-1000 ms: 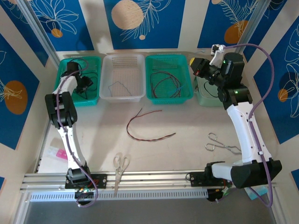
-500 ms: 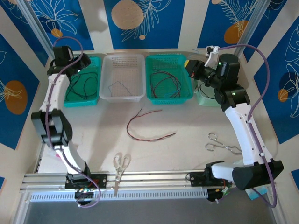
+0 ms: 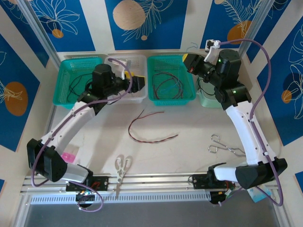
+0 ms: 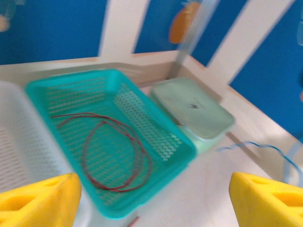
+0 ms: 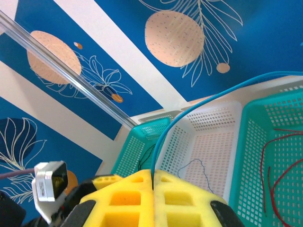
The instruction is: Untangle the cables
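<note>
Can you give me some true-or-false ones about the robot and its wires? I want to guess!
1. The right gripper is shut on a blue cable. True.
2. The left gripper is squeezing something. False: its jaws stand wide open with nothing between them.
3. A red cable lies looped inside a teal basket. True.
4. The scissors are in the white basket. False: they lie on the table, near its front edge.
5. A loose cable lies on the table in front of the baskets. True.
</note>
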Robot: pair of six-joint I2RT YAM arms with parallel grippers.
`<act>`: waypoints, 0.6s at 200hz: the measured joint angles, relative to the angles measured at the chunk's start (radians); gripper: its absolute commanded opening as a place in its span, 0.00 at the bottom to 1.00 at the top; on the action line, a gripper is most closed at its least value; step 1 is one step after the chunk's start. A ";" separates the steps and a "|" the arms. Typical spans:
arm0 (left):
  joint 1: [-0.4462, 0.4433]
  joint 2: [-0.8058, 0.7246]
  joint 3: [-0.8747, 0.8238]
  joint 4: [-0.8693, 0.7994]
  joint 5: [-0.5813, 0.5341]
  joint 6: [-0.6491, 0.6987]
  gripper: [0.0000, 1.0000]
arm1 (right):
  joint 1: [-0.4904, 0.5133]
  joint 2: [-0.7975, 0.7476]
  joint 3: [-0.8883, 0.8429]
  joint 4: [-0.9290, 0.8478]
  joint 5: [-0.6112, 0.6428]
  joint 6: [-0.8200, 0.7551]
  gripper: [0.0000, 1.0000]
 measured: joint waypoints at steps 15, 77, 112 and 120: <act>-0.038 0.007 0.013 -0.005 0.046 0.002 0.76 | 0.006 0.006 0.023 0.000 0.000 -0.001 0.00; -0.148 0.145 0.220 -0.110 0.161 0.000 0.61 | 0.025 0.016 0.028 -0.014 0.000 -0.004 0.00; -0.188 0.212 0.319 -0.242 0.174 0.007 0.39 | 0.025 0.019 0.028 -0.016 0.000 -0.009 0.00; -0.192 0.222 0.332 -0.264 0.175 0.005 0.34 | 0.025 0.019 0.028 -0.016 0.000 -0.011 0.00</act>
